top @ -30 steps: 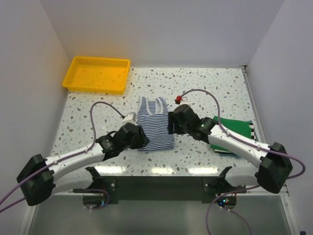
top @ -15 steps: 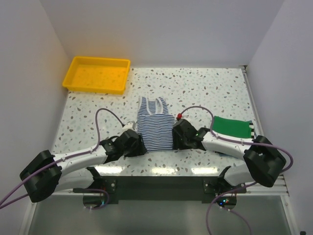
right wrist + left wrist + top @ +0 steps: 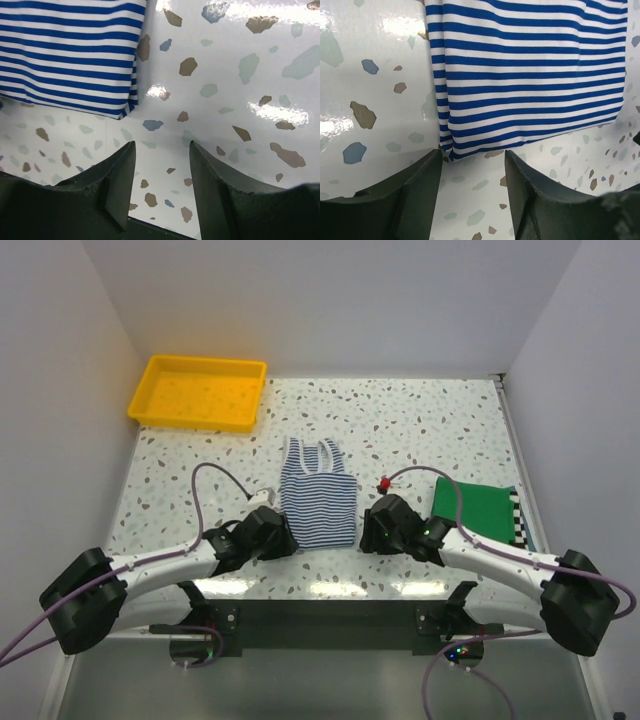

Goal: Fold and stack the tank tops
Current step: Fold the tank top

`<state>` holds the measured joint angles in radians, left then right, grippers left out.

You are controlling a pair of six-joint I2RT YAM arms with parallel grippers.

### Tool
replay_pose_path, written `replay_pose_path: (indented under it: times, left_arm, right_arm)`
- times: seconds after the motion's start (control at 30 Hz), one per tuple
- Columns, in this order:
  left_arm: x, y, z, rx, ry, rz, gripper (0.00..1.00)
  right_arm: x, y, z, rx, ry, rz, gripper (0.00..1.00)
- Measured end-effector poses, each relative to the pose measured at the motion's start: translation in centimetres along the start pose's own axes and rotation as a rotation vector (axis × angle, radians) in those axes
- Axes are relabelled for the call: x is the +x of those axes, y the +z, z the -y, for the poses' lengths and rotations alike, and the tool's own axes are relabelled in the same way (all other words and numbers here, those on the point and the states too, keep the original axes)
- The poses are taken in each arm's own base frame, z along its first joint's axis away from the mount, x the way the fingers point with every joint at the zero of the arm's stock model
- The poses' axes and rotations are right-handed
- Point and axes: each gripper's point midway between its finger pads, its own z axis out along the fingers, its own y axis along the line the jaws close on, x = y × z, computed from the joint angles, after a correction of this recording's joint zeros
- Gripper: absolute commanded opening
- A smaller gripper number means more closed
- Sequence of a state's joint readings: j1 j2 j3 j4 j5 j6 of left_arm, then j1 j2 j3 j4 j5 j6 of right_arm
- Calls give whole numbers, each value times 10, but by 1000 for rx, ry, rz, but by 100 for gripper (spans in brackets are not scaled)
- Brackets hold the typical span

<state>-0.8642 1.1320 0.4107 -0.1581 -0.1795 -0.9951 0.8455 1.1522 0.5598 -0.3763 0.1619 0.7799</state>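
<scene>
The thin blue-and-white striped tank top (image 3: 318,495) lies flat in the middle of the table, straps at the far end. My left gripper (image 3: 282,540) is open and empty at its near left corner, which shows in the left wrist view (image 3: 530,75). My right gripper (image 3: 368,532) is open and empty at its near right corner, which shows in the right wrist view (image 3: 70,55). The green tank top (image 3: 478,506) lies folded at the right on the black-and-white striped one (image 3: 517,517), of which only an edge shows.
A yellow tray (image 3: 198,391) stands at the far left corner. The table's near edge (image 3: 320,590) runs just behind both grippers. White walls close in the left, back and right sides.
Both grippers have moved toward the near edge, from the sides of the striped top to its near corners. The striped top's hem lies as it did before.
</scene>
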Motion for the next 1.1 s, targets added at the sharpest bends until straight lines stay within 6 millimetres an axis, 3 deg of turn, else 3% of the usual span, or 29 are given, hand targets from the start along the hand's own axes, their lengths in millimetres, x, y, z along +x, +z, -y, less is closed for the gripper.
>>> replay_pose_path:
  times: [0.23,0.4,0.47,0.7,0.83,0.87,0.97,1.1]
  left_arm:
    - [-1,6,-5,-9,-33,29,31]
    - [-2,9,-5,-10,-46,35,24]
    - [-2,10,-5,-8,-47,36,21]
    - [-1,11,-6,2,-49,42,12]
    - [-1,11,-5,14,-47,43,3]
    - [0,11,-4,16,-46,40,0]
    - [1,12,-2,25,-38,31,0]
    - [4,10,-1,37,-19,14,0]
  right_arm:
    - [-11,2,-16,-33,48,21,57]
    - [-9,22,-26,-35,76,-15,56]
    - [-5,28,-27,-33,89,-34,50]
    - [-3,36,-29,-44,136,-23,43]
    - [-4,39,-28,-36,141,-7,27]
    - [-4,40,-28,-32,138,-5,18]
    - [-3,42,-27,-21,128,0,4]
    - [1,40,-27,-11,99,7,0]
